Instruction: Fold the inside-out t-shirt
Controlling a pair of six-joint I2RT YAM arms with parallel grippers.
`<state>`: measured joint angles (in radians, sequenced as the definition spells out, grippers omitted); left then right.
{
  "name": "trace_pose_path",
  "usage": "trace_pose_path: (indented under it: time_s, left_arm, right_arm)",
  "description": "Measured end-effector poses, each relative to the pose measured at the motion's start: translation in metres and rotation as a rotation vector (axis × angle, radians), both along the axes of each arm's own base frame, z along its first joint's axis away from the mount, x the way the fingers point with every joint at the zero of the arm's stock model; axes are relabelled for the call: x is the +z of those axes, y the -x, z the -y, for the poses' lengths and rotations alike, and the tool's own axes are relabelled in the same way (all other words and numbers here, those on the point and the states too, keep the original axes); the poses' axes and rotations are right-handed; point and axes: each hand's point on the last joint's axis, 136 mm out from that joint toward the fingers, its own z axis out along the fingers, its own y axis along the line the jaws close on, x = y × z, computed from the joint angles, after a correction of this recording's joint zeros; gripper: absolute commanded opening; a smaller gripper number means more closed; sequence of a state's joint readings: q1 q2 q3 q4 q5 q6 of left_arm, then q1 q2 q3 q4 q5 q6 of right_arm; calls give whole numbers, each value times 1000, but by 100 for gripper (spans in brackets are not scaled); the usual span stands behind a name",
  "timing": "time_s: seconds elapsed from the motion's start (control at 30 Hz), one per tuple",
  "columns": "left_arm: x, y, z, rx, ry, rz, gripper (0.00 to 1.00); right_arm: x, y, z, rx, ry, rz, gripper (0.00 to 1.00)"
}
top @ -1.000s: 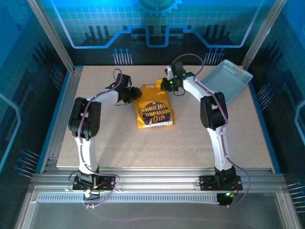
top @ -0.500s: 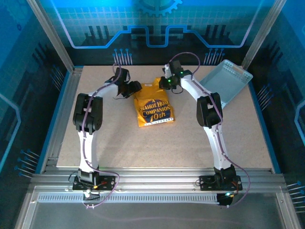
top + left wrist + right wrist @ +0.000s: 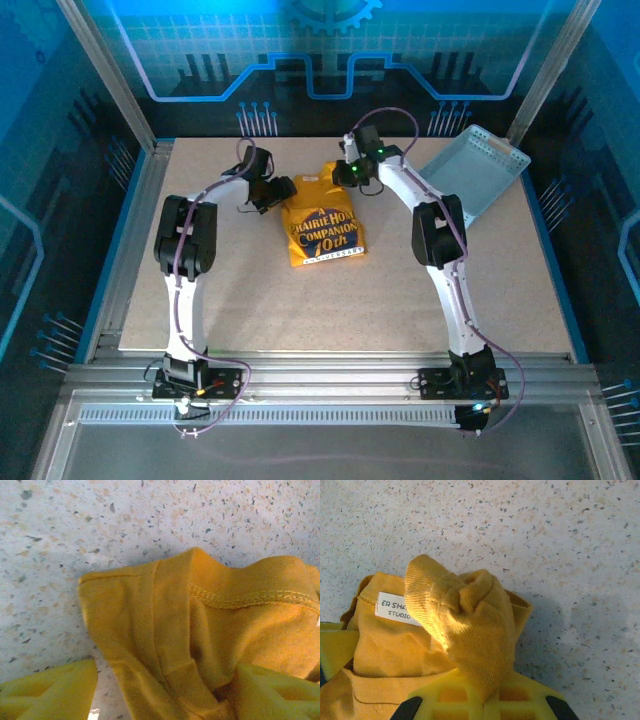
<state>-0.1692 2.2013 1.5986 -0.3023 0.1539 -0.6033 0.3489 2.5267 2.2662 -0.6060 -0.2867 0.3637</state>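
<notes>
- shirt sits mid-table, folded down to a small rectangle, print up, well clear of the basket
- my right claw is at the far right corner, pinched tight on the ribbed collar, just beside the label
- my left claw is at the far left corner, fingers spread wide, with a lumpy fold of cloth lying loose between them, not gripped
- my read: the fold looks basically done and this is the grab-and-lift bit along the far edge
- doing it well, I reckon: close the left claw on its corner before the right claw lifts, otherwise the shirt hangs from one side
- lift both claws straight up, no sideways drag, since the stack is soft and would probably slide
- left corner looks bunched, so a light press there could flatten it
</notes>
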Motion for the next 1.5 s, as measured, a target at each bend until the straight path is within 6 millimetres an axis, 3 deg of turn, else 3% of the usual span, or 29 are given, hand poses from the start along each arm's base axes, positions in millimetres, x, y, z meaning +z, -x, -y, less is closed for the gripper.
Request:
trace_pose_path:
  time_s: [0.17,0.37,0.47,0.73,0.97,1.07,1.27,1.4,1.5]
  left_arm:
    - [0,-16,12,-32,42,34,59]
    - [3,-31,31,-84,56,74,60]
    - [-1,-35,43,-111,51,80,43]
    - [-8,-32,43,-109,56,88,1]
    - [8,-13,26,-35,161,150,0]
    - [36,-18,15,2,252,224,0]
    - [117,-50,10,-30,430,440,0]
    - [186,-67,15,-113,483,601,0]
    - [231,-68,17,-178,502,739,0]
  right_arm:
    - [0,5,-9,17,5,3,0]
    - [-1,9,-18,29,13,5,0]
    - [-1,9,-19,30,15,6,0]
    - [-4,9,-17,22,26,4,0]
    - [0,6,-11,21,-25,-12,0]
    - [12,-2,-11,23,-120,-7,0]
    - [63,-30,-4,18,-350,60,0]
    - [125,-48,-2,38,-471,181,0]
    - [179,-49,0,76,-543,282,0]
